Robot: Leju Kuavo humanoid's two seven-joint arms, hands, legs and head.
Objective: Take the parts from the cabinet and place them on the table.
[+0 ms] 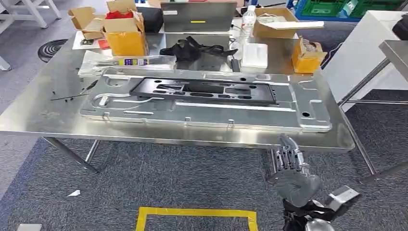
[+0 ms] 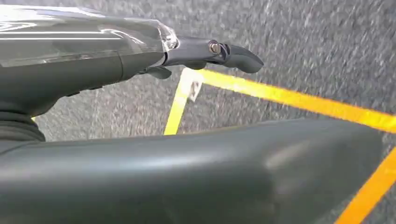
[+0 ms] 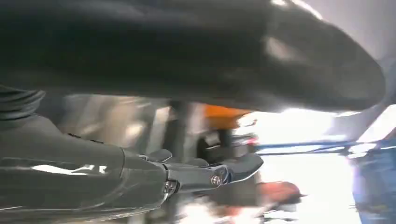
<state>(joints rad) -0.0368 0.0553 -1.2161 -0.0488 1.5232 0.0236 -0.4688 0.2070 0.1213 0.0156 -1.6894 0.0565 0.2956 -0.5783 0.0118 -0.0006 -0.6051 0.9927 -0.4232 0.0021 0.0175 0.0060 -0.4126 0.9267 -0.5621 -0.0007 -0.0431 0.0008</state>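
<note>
A long silver sheet-metal panel (image 1: 202, 109) lies flat across the steel table (image 1: 43, 120). A black perforated frame part (image 1: 207, 90) rests on top of it. My right hand (image 1: 291, 171) hangs below the table's front edge at the right, fingers straight and pointing up, holding nothing. In the right wrist view the right hand (image 3: 140, 177) has its thumb and fingers apart with only blurred background between them. My left hand (image 2: 93, 70) hangs over grey carpet with its fingers stretched out and nothing in them.
The back of the table holds yellow cartons (image 1: 124, 31), a small yellow box (image 1: 307, 57), a water bottle (image 1: 248, 21), a white box (image 1: 254, 55) and black straps (image 1: 192, 48). Yellow tape (image 1: 195, 214) marks the carpet near my feet. Another table (image 1: 394, 48) stands at the right.
</note>
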